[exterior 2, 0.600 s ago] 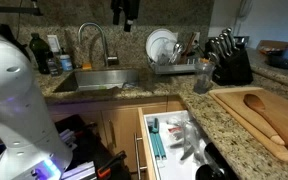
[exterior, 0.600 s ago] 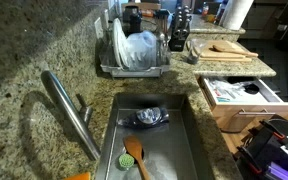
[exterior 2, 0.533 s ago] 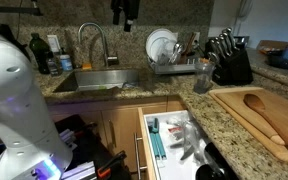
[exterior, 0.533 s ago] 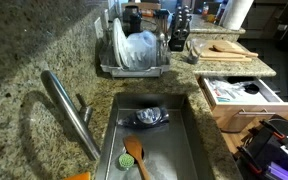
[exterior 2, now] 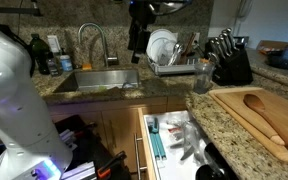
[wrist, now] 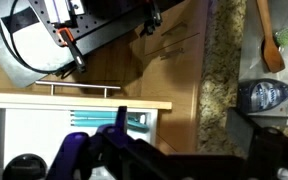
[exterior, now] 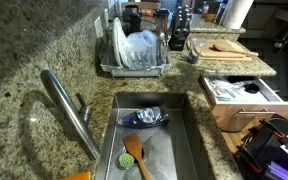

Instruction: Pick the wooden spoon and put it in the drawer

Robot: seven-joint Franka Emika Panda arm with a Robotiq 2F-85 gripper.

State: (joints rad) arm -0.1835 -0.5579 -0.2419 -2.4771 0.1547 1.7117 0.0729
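The wooden spoon [exterior 2: 268, 116] lies on a cutting board [exterior 2: 246, 125] on the counter beside the sink; it also shows in an exterior view [exterior: 227, 46]. The drawer [exterior 2: 171, 140] is pulled out below the counter, white inside, with teal utensils; it shows in an exterior view [exterior: 238, 93] and in the wrist view [wrist: 54, 120]. My gripper [exterior 2: 138, 32] hangs high above the counter between sink and dish rack, far from the spoon. In the wrist view my gripper [wrist: 189, 150] looks open and empty, over the drawer's edge and the counter.
An orange-brown spoon and a dark blue bottle [exterior: 148, 117] lie in the sink [exterior: 189, 140]. A tap [exterior: 69, 110], a dish rack [exterior: 134, 50] with plates and a knife block [exterior 2: 229, 62] stand on the granite counter.
The gripper has moved right and down into fuller sight in an exterior view. The bottle in the sink has not moved. Spoon and drawer have not moved.
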